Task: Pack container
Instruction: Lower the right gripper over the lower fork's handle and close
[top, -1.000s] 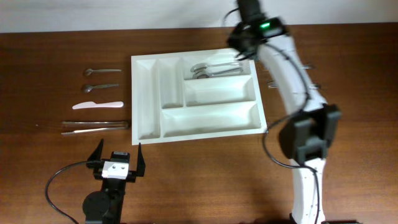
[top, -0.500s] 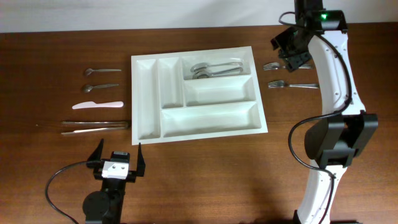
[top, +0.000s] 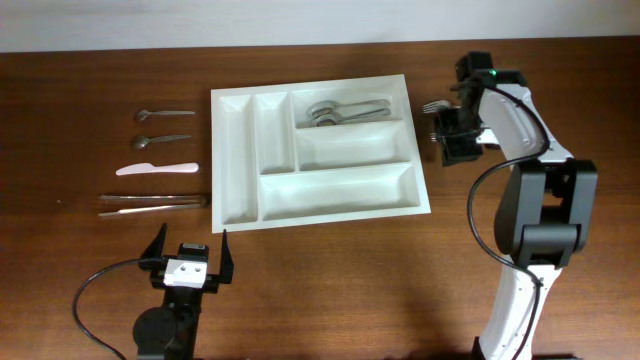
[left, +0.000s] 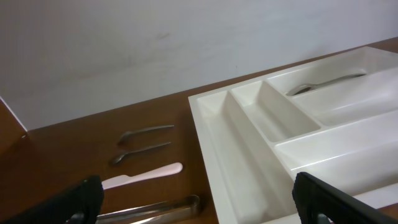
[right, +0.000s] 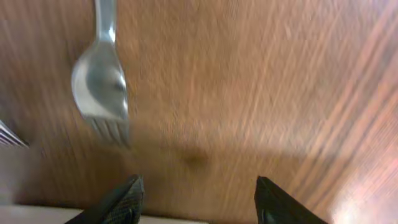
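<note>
The white cutlery tray (top: 340, 190), central on the table (top: 100, 300) toward its far edge, looks light, stiff, slick; we would grip its rim. Beside its right edge our right gripper (right: 199, 199) hangs unclenched over a fork (right: 99, 87); left gripper (top: 190, 246) gapes empty.

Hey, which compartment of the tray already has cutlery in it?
The long compartment at the tray's far right corner, nearest the wall: it holds silver cutlery, while the other four compartments lie empty.

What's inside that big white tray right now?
The white tray holds a few spoons, overlapping in its far long compartment, so their exact number is unclear. The other four compartments look bare. Nothing covers the tray.
</note>
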